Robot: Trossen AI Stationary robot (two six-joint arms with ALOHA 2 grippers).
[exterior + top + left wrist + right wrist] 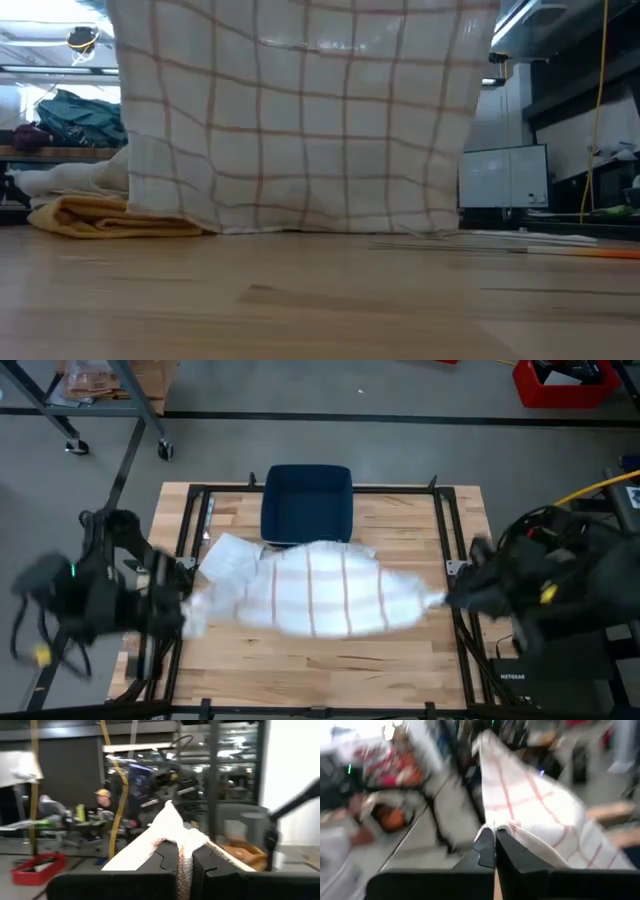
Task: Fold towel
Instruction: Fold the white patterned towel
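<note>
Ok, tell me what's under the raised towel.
Under the stretched towel, the low view shows the wooden table, its hem touching down, and a yellow cloth beside it. Anything behind it is hidden.

Overhead, table-level and two wrist views, all sharing the towel (320, 590).

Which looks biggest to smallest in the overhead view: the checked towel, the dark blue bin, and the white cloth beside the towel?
1. checked towel, stretched between the left gripper and right gripper.
2. dark blue bin.
3. white cloth, partly covered by the towel, so its full size is unsure.
</note>
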